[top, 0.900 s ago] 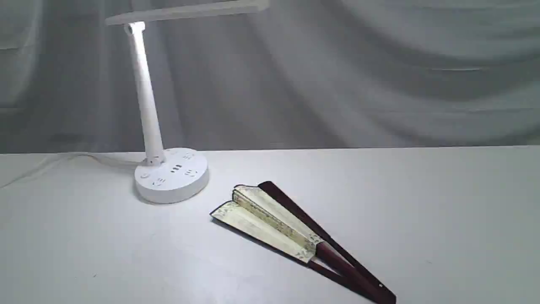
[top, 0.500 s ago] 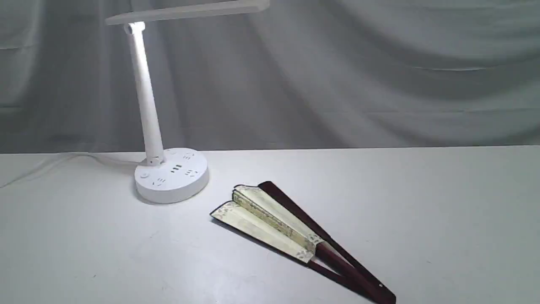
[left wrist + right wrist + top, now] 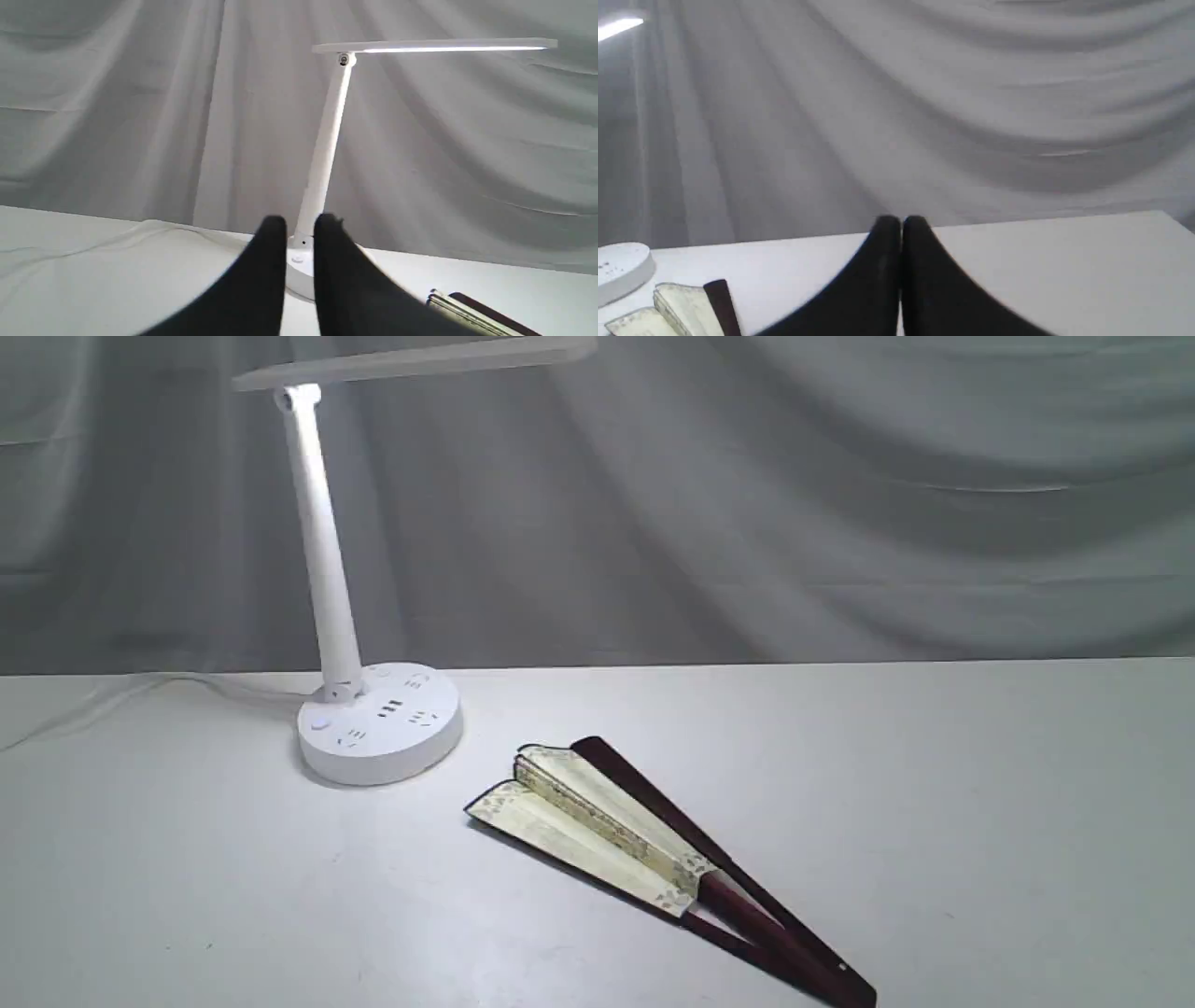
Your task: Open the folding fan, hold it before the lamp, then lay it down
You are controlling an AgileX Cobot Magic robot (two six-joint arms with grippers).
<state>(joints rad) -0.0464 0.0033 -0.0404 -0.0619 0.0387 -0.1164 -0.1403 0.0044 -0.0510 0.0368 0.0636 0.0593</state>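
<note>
The folding fan lies on the white table, only slightly spread, cream pleats pointing toward the lamp and maroon guards running to the front edge. The lamp stands upright at the back left, its bar head lit. Neither gripper shows in the exterior view. In the left wrist view my left gripper hangs above the table facing the lamp, fingers a narrow gap apart and empty; a fan corner peeks in. My right gripper is shut on nothing, the fan off to its side.
A grey draped curtain closes off the back of the table. The lamp's white cord trails from its base toward the left edge. The table's far right corner shows in the right wrist view.
</note>
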